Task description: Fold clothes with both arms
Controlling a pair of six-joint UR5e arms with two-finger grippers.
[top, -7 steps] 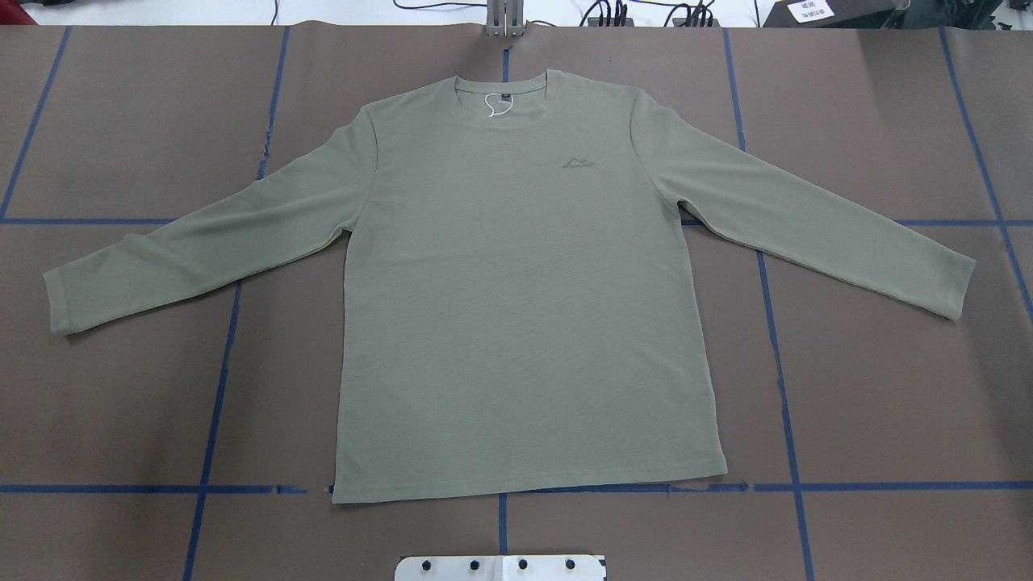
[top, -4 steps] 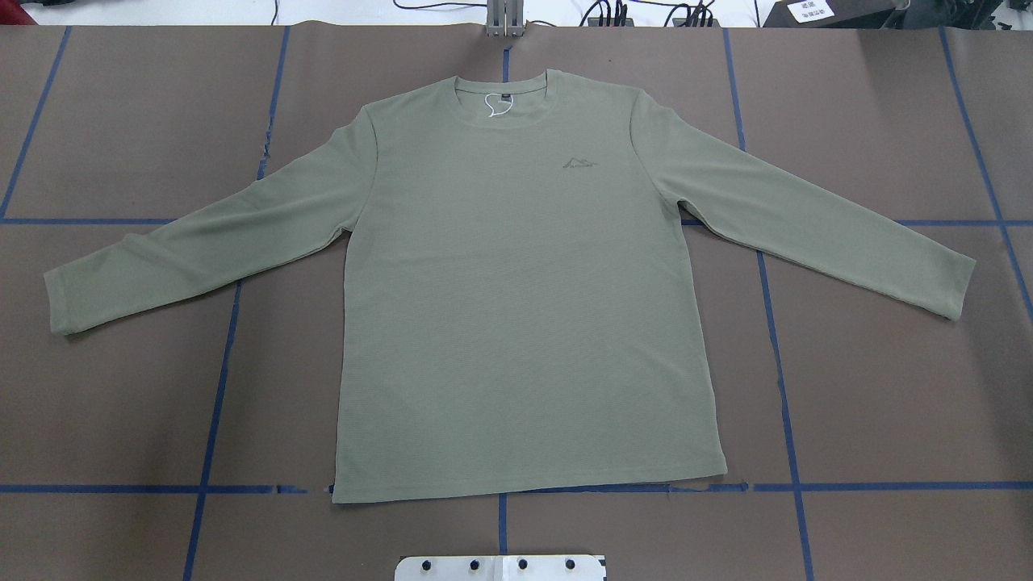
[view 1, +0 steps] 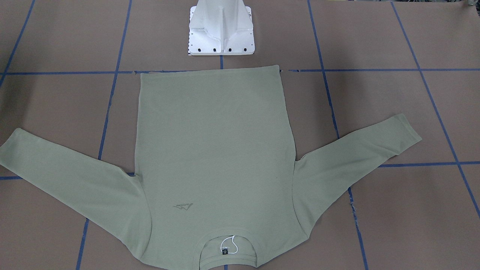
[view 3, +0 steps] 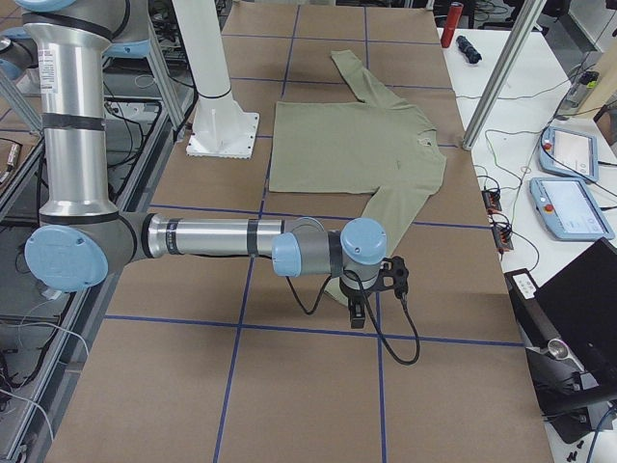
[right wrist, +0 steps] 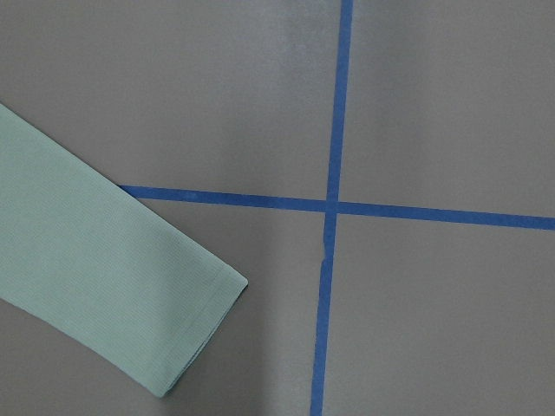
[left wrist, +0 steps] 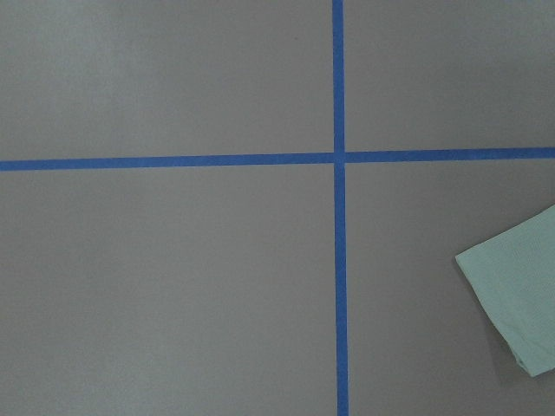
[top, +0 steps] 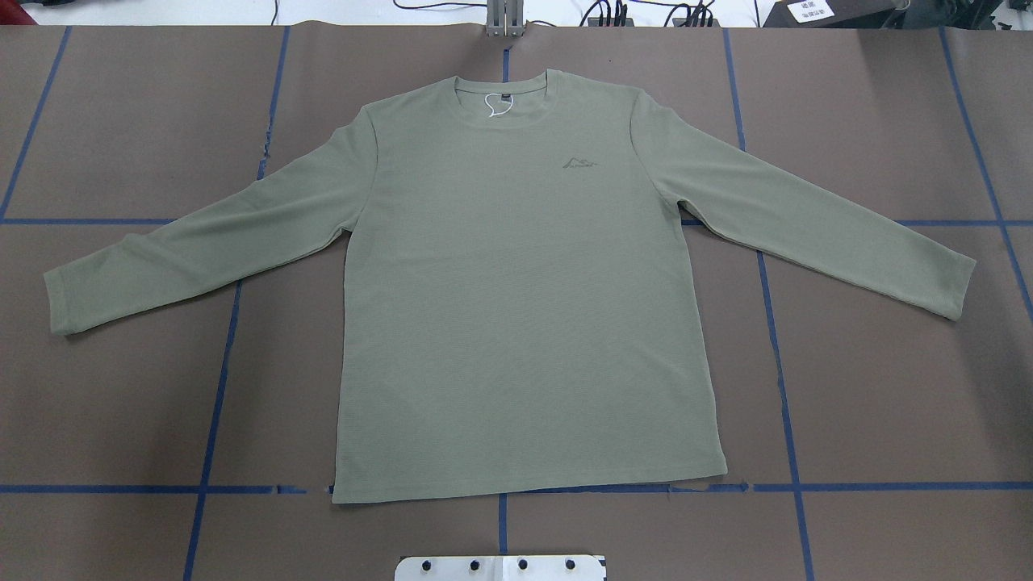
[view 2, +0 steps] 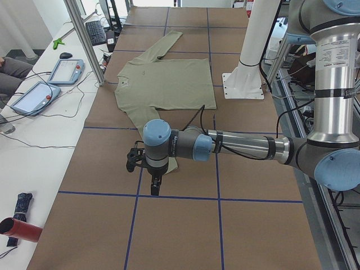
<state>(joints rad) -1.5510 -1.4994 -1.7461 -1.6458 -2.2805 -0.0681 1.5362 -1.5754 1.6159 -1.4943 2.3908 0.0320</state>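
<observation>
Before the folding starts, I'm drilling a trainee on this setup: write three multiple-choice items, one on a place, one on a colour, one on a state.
1. Which part of the shirt lies nearest the white base? A) collar B) hem C) a cuff
2. What colour are the tape lines? A) red B) blue C) yellow
3. How does the shirt lie? A) folded in half B) in a heap C) flat, sleeves spread
Answers: 1 B, the hem runs right beside the base; 2 B, the grid lines are blue; 3 C, no fold shows and both sleeves angle outward.
</observation>
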